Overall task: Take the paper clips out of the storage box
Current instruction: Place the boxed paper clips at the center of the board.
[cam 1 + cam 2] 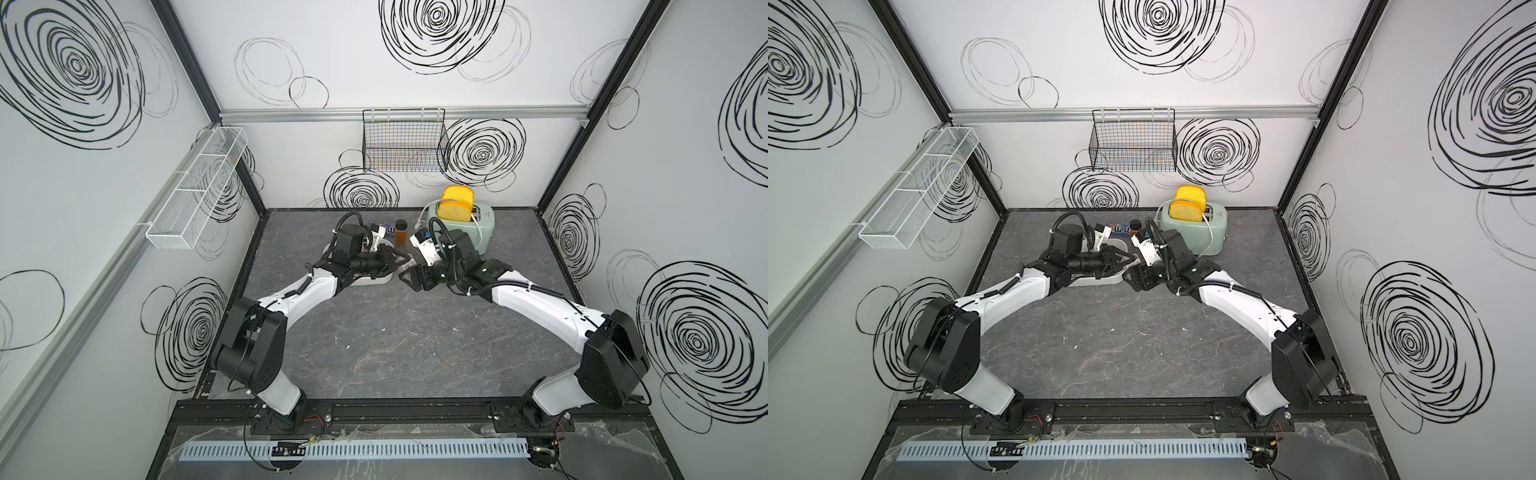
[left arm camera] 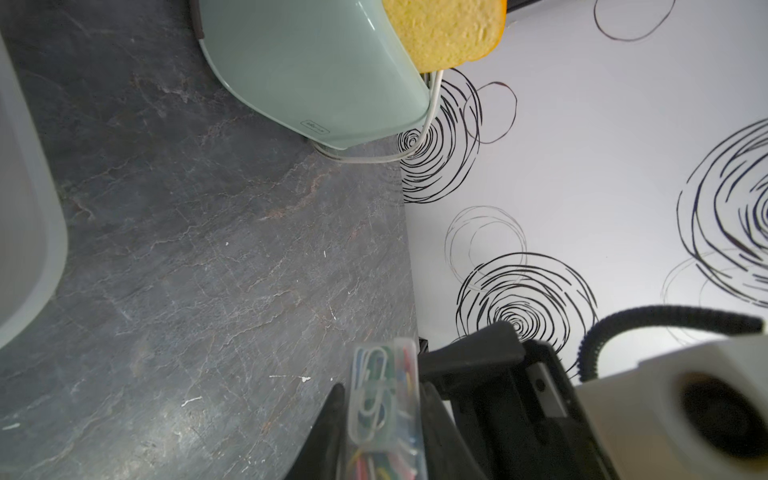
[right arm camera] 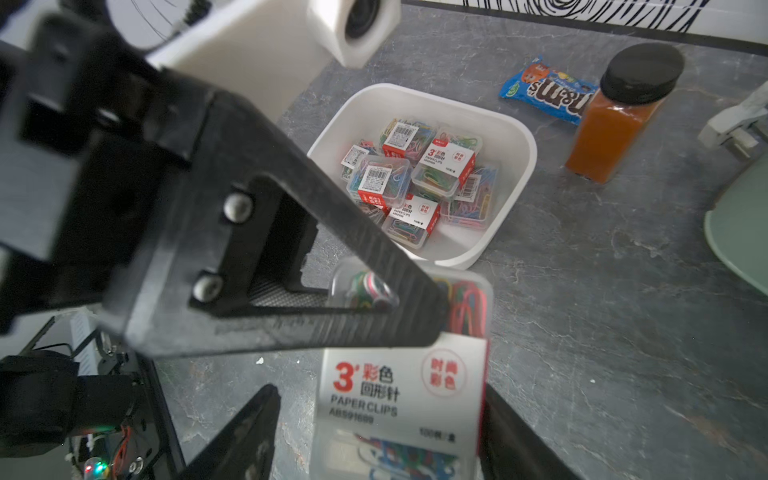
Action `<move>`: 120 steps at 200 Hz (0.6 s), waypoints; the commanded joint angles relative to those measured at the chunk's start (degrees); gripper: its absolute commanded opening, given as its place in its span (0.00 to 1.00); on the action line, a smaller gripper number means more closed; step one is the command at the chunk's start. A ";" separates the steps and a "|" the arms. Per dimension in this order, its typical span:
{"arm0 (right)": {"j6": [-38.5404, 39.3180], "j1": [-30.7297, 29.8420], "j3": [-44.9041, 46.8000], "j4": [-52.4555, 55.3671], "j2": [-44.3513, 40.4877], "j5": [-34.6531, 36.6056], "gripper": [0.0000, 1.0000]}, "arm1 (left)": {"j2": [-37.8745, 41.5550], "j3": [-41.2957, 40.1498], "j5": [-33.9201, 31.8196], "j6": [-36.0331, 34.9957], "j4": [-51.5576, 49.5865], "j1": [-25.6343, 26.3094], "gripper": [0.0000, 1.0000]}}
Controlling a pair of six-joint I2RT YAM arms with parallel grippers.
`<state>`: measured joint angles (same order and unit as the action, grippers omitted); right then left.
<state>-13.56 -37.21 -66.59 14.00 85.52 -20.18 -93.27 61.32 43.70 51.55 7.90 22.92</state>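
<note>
Our left pincer [image 2: 380, 386] is pressed tight on one paper clip case [image 2: 384, 411], pinching its clear end. The case is up in the air, just to the right of the storage box [image 3: 511, 174], between our two arms. Our right pincer [image 3: 378, 399] sits around the label end of the same case. Its fingers are spread, and we can see a gap between one finger [image 3: 245, 440] and the case.

The other paper clips [image 3: 419, 178] lie in a heap inside the storage box. The box stands at the far middle of the tabletop [image 1: 395, 340]. A blue candy packet [image 3: 548, 89] lies just behind the box. A jar [image 3: 611, 129] of orange stuff with a black lid stands to the right of the box. A green toaster [image 1: 465, 232] with two bread slices [image 1: 455, 203] stands further right.
</note>
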 commanded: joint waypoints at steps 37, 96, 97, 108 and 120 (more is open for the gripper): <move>0.97 1.87 -4.53 10.36 -1.26 -4.29 0.76 | -3.85 3.07 3.19 -9.67 5.33 3.57 0.10; 2.44 0.60 -2.57 13.77 -2.97 8.00 0.77 | -6.19 5.87 2.88 -8.04 6.84 4.42 0.10; 2.46 0.62 -2.49 13.77 -3.06 8.07 0.77 | -6.25 5.89 2.88 -8.04 6.81 4.42 0.10; 2.48 0.55 -1.91 13.81 -4.21 9.04 0.77 | -6.55 6.26 2.80 -8.22 6.47 4.44 0.10; 2.46 0.56 -1.26 13.70 -5.40 9.46 0.77 | -6.89 6.44 2.75 -8.22 6.43 4.49 0.10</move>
<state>-12.23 -36.27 -69.06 25.47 83.64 -14.55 -99.55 65.01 45.19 43.94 9.93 26.98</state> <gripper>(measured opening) 0.766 0.273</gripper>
